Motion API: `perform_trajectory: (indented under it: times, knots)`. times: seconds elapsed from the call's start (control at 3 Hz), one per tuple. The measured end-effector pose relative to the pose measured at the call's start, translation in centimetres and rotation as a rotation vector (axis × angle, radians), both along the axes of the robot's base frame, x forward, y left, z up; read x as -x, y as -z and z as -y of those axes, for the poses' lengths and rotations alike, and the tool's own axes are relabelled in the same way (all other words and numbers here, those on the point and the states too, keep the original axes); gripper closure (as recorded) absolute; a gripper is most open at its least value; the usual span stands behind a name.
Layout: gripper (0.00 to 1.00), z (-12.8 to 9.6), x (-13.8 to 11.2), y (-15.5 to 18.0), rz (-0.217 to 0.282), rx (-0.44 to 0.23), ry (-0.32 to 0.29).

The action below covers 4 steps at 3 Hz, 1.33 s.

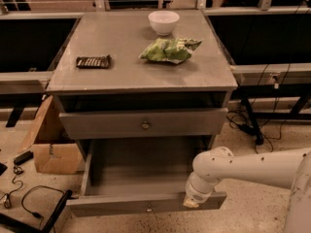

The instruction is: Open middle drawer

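Observation:
The grey cabinet (141,72) shows two drawer fronts. The uppermost drawer (97,125) is nearly closed, with a brass knob and a dark gap above it. Below it the middle drawer (141,205) is pulled far out, empty inside, with a small knob on its flat front. The lowest drawer is hidden beneath it. My gripper (190,203), at the end of the white arm (243,169) coming in from the right, is at the right end of the middle drawer's front edge.
On the cabinet top lie a white bowl (164,22), a green chip bag (167,51) and a dark snack bar (93,61). A cardboard box (51,147) and cables (29,198) lie on the floor to the left. Table legs and cables stand to the right.

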State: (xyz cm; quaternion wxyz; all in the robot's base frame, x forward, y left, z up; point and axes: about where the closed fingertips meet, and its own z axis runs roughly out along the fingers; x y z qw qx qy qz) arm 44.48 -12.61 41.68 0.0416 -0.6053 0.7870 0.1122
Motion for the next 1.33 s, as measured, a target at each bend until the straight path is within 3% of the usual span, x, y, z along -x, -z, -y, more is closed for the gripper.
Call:
perform_trajectory:
  times: [0.33, 1.33]
  knots:
    - [1.0, 0.5, 1.9, -0.1, -0.043, 0.007, -0.01]
    - [1.0, 0.7, 2.2, -0.1, -0.07, 0.006, -0.015]
